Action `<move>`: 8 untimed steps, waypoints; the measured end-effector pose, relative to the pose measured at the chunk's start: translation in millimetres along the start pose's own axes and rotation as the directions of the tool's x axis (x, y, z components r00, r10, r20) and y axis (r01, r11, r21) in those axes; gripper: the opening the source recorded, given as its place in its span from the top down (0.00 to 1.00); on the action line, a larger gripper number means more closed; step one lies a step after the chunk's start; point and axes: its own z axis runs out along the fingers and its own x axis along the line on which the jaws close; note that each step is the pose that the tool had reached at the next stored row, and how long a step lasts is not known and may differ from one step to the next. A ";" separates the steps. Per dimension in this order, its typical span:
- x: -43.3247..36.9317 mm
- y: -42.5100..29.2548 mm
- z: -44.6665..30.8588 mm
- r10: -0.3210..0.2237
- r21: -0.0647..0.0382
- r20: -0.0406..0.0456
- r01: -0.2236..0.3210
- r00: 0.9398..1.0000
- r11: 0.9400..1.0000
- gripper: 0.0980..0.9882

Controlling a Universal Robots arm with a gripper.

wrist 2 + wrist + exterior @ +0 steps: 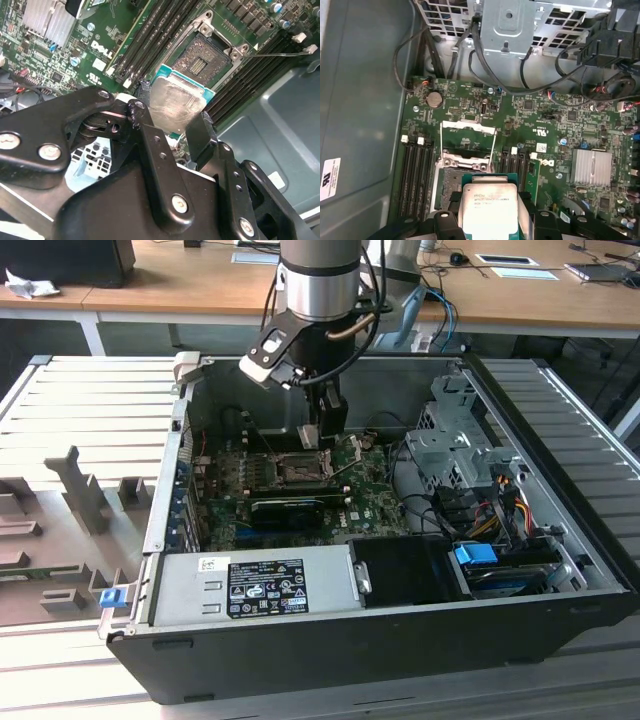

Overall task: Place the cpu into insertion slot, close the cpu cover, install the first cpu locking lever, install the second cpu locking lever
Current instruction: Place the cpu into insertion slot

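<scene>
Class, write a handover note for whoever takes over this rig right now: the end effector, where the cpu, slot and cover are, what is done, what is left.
End effector: shut on the cpu, held just clear of the insertion slot, not in it.
Insertion slot: empty, its pinned centre exposed.
Cpu cover: flipped open, as seen in the first wrist view.
Done: cpu is in the grasp.
Left: cpu not yet seated, cover not yet closed, locking levers not yet installed.
</scene>
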 end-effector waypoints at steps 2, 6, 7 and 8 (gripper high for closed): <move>-0.1 -0.2 3.0 0.027 0.000 0.002 -0.027 1.000 1.000 0.52; 0.1 -0.5 6.0 0.048 -0.001 0.005 -0.048 0.999 0.999 0.52; 0.1 -0.6 6.6 0.048 -0.001 0.005 -0.048 0.999 0.999 0.52; 0.0 -0.7 7.5 0.048 -0.001 0.005 -0.048 0.999 0.999 0.52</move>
